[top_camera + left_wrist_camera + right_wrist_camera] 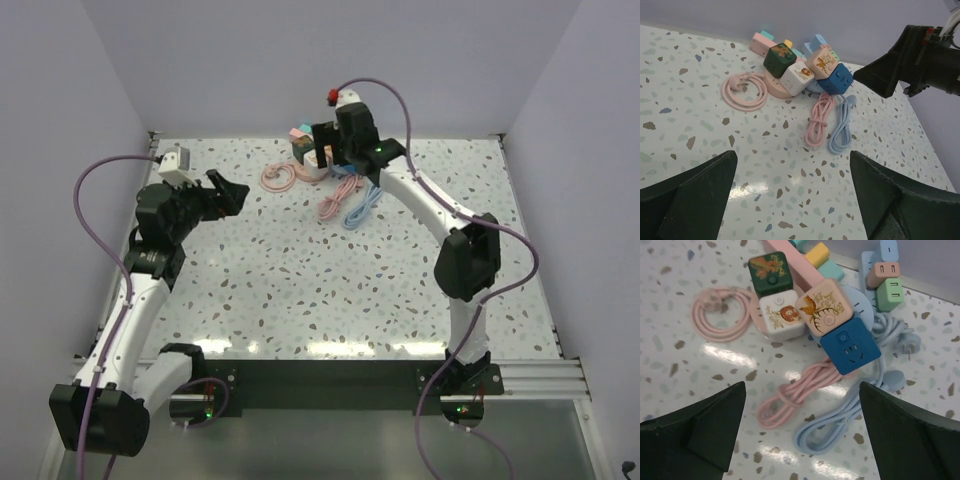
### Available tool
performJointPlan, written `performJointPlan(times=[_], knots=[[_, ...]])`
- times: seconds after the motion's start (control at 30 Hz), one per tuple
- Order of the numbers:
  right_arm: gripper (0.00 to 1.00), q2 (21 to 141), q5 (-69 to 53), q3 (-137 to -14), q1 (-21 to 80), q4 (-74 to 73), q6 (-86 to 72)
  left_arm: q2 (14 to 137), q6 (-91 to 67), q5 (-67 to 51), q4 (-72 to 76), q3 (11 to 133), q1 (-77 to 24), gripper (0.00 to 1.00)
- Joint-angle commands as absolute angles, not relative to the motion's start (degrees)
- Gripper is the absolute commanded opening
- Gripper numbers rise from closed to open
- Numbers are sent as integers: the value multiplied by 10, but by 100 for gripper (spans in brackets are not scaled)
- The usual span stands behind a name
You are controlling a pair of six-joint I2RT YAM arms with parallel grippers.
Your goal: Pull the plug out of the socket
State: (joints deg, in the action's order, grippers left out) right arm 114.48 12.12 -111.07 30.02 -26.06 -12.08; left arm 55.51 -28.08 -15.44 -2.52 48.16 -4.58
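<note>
A cluster of sockets and plugs lies at the back middle of the table (310, 150). In the right wrist view a pink strip socket (790, 255) carries a yellow plug (817, 254), and a light blue strip (867, 265) carries a peach plug (880, 274) and a green plug (890, 294). Dark green (769, 272), white (782, 315), peach (825, 307) and blue (850, 345) cube sockets sit against them. My right gripper (802, 386) is open, hovering above the cluster and holding nothing. My left gripper (792, 155) is open and empty, well short of the cluster (805, 67).
A coiled pink cable (722, 312) lies left of the cubes. A tied pink cable bundle (800, 390) and a blue one (850, 420) lie in front of them. Walls enclose the table.
</note>
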Motion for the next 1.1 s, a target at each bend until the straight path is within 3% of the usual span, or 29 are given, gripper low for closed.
performJointPlan(times=[0.0,0.13,0.3,0.6,0.8,0.93,0.97,1.07], knots=[[99,1189,265,-1097,309,-256,109,536,-286,-158,-30,466,-46,100],[99,1200,276,-1068,308,-187,181,540,-281,-158,-37,465,-46,100],[99,1268,270,-1149,301,-212,210,541,-276,-154,-45,468,-46,100],[99,1334,119,-1219,262,-248,198,547,-263,-141,-62,463,-46,100],[97,1375,103,-1241,258,-245,169,567,-256,-138,-66,472,-46,100],[79,1383,156,-1233,258,-220,144,571,-258,-140,-62,473,-46,100],[52,1382,175,-1232,258,-215,141,571,-258,-141,-61,472,-46,100],[15,1359,199,-1224,258,-199,127,569,-259,-142,-62,469,-46,100]])
